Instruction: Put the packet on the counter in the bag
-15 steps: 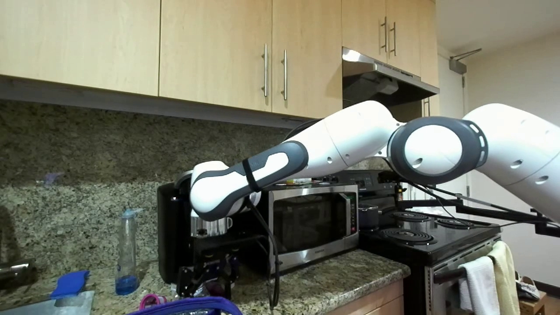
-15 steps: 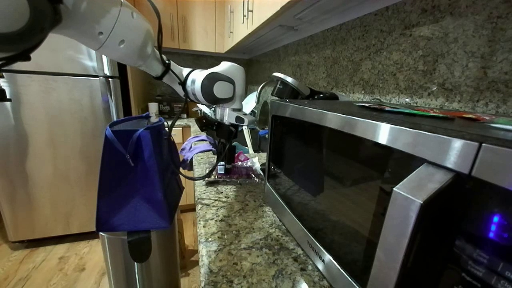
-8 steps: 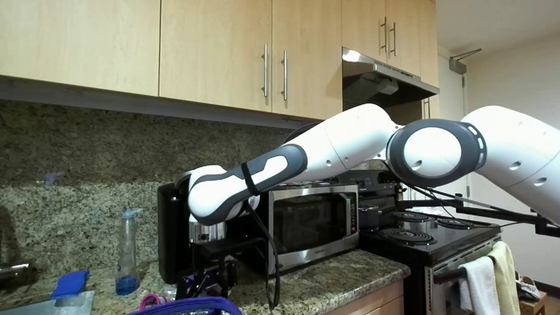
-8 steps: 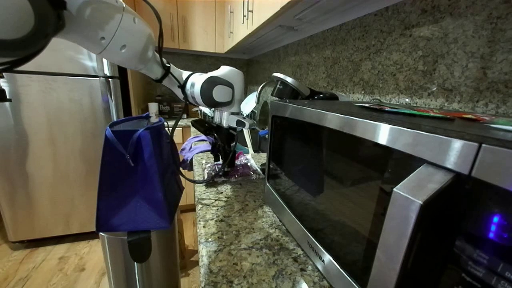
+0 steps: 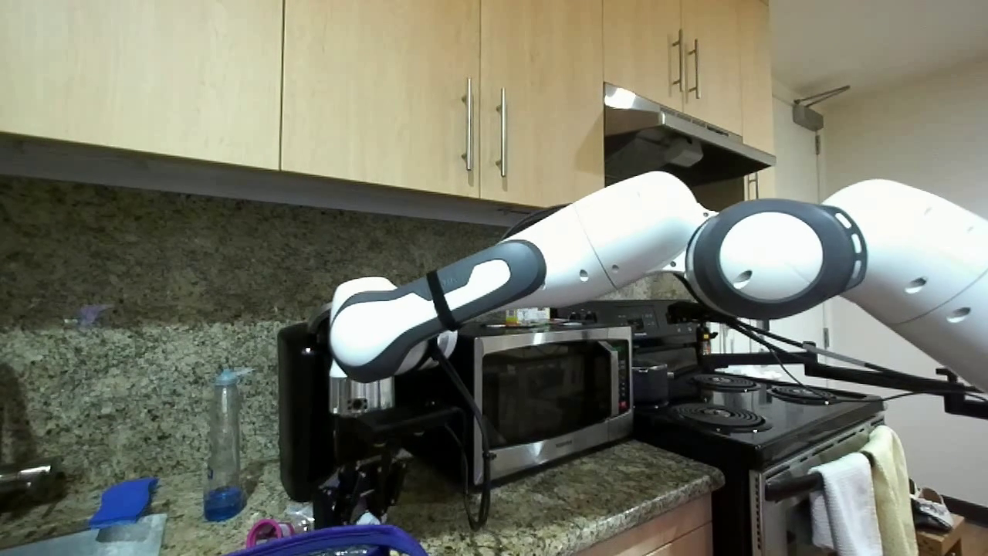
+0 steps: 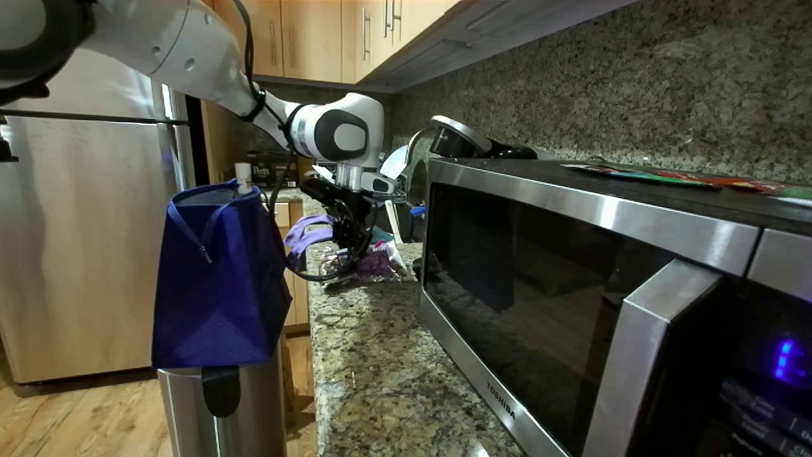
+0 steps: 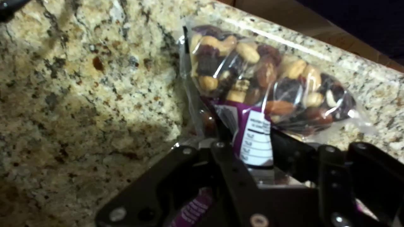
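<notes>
A clear packet of nuts (image 7: 252, 72) with a purple and white label lies at the edge of the granite counter (image 7: 94, 78) in the wrist view. My gripper (image 7: 247, 132) is closed on the label part, which bunches up between its dark fingers (image 7: 288, 146). In an exterior view the packet (image 6: 384, 263) shows low against the counter (image 6: 374, 368), under the black gripper (image 6: 355, 254). The blue bag (image 6: 219, 279) stands upright with its top gaping, beside the counter. Only its purple rim (image 5: 347, 533) shows in the view facing the cabinets.
Beneath the bag is a steel bin (image 6: 254, 412). A microwave (image 6: 539, 266) takes up the back of the counter. Near the gripper are a black coffee maker (image 5: 297, 417) and a bottle (image 5: 224, 448). A purple cloth (image 6: 309, 235) hangs over the counter edge.
The arm first went down, then came back up to about the height it was at a second ago. Its fingers have drawn together on the packet, which is now bunched. The bag has stayed put.
</notes>
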Robot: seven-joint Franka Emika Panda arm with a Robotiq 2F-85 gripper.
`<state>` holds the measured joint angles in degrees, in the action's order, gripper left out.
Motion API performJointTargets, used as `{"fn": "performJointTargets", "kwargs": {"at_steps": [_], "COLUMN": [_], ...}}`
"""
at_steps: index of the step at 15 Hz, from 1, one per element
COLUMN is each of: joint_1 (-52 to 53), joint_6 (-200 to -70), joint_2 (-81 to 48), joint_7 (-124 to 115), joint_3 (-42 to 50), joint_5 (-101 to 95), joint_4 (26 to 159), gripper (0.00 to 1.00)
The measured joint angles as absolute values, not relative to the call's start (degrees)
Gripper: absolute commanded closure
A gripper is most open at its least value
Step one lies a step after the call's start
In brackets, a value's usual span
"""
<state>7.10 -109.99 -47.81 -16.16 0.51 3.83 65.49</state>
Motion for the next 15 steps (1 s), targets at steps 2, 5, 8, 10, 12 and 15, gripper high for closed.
{"fn": "performJointTargets", "kwargs": {"at_steps": [2, 5, 8, 10, 12, 15], "joint_1": [8.10, 10.60, 12.73, 13.46, 13.92, 15.40], "joint_6": [-110.02, -110.36, -110.87, -112.17, -113.65, -113.88], "joint_2": [-46.35, -42.48, -37.64, -34.21, -30.68, -25.30], "joint_7": [-15.31, -14.83, -14.83, -14.83, -14.83, -14.43], "joint_3": [-0.07, -0.71, -0.92, -0.99, -1.20, -2.54], "joint_5": [3.57, 1.89, 0.37, -0.55, -1.62, -4.59], "joint_4": [66.25, 68.67, 71.82, 73.95, 75.81, 78.21], "gripper": [0.94, 0.93, 0.93, 0.92, 0.92, 0.93]}}
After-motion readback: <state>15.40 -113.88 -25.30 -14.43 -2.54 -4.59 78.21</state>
